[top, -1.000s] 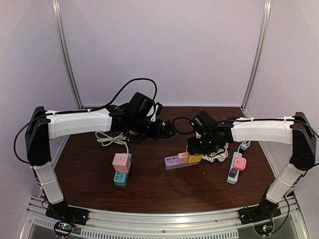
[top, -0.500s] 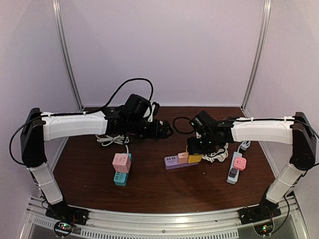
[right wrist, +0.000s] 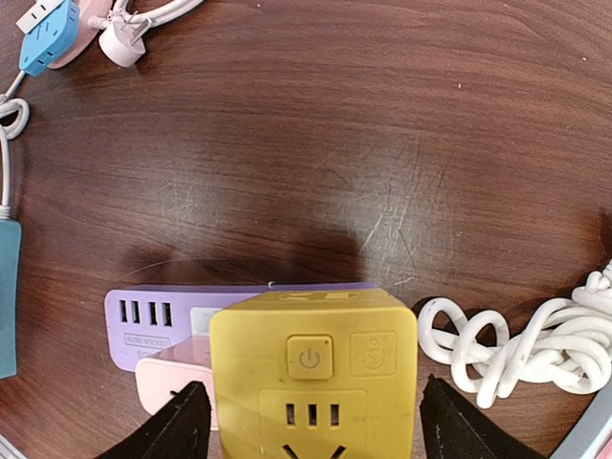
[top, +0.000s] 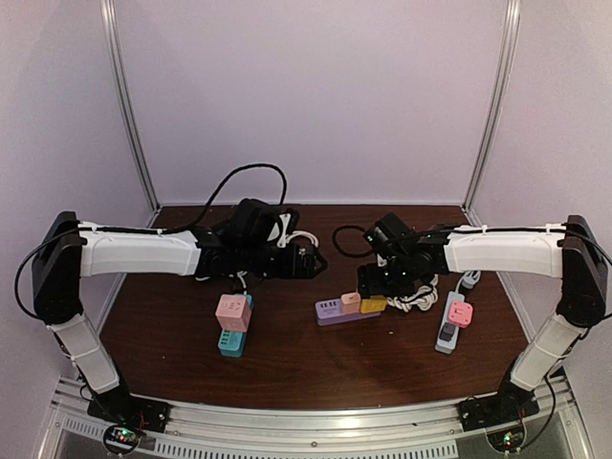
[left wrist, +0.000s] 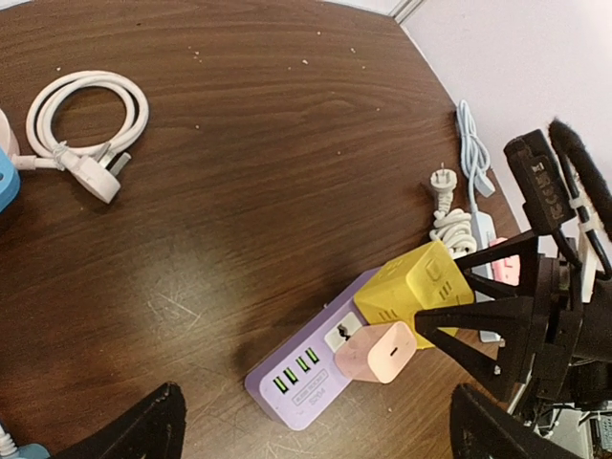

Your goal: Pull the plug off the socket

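A purple socket strip (top: 333,312) lies mid-table with a yellow cube plug (top: 373,304) and a smaller pink charger plug (top: 351,299) seated on it. My right gripper (top: 375,287) hangs directly over the yellow cube (right wrist: 314,363). Its jaws are open, one finger on each side of the cube with a thin gap. My left gripper (top: 311,260) hovers left of the strip, wide open and holding nothing. In the left wrist view the strip (left wrist: 301,387), pink charger (left wrist: 378,352) and yellow cube (left wrist: 411,285) lie ahead of those open fingers.
A pink cube on a teal socket block (top: 232,323) sits at front left. A grey strip with a pink adapter (top: 451,320) lies at the right. White cable coils lie behind the left arm (left wrist: 81,124) and beside the yellow cube (right wrist: 535,344).
My left arm has dropped lower and drawn back a little to the left. My right gripper's jaws have widened around the yellow cube; the cube and strip have stayed put.
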